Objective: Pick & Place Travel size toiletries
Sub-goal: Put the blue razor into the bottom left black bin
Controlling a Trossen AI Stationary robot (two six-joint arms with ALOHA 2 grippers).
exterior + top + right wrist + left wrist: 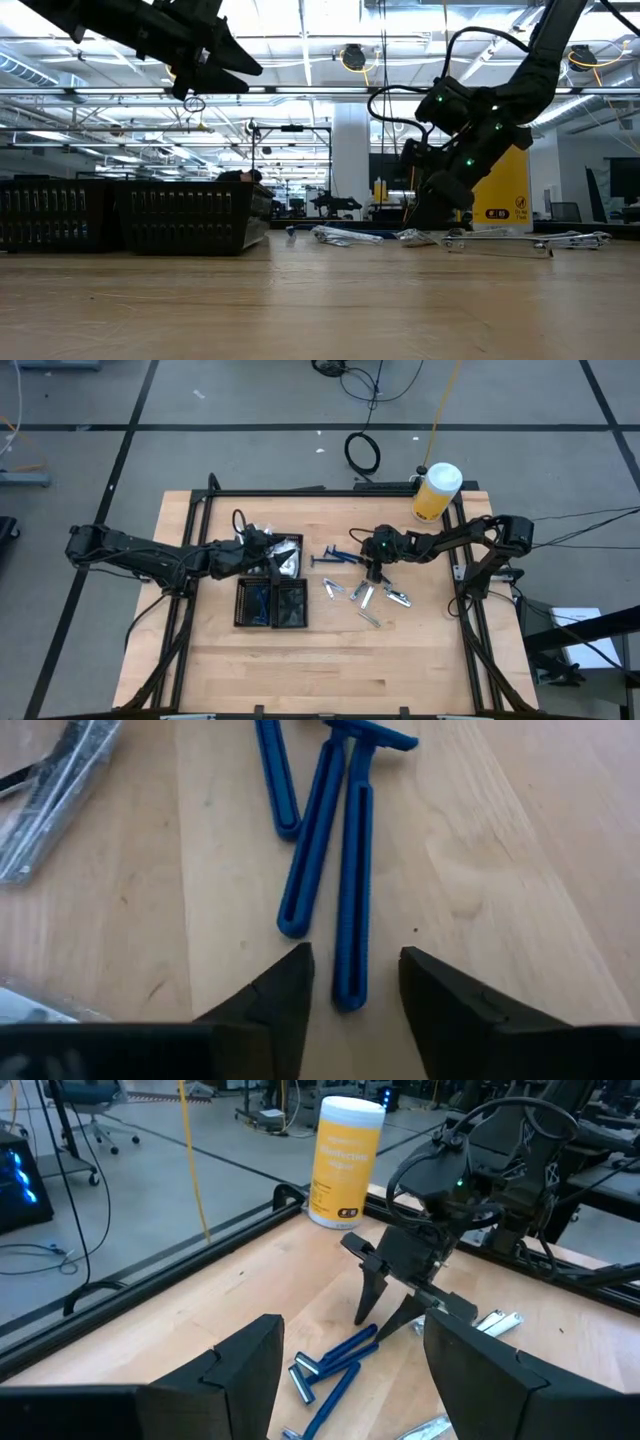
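Nearest in the right wrist view: right gripper (352, 982) low over the counter (500, 850), fingers (275, 990) parted narrowly and straddling the handle end of one blue razor (351, 880), not yet pinching it. Just beside it, two more blue razors (312, 840), side by side and nearly touching. Light, stiff plastic by the look of it, probably slick (best pinched across the slim handle, clear of the blade head); thin enough to skid or pivot on the wood if caught off-centre. Farther right on the counter, loose silvery packets (372, 598), well apart from the black tray (272, 603). Over the tray's far compartments, left gripper (350, 1370), fingers spread wide and empty. Beyond, at the counter's far edge, yellow jar (436, 493) standing upright.
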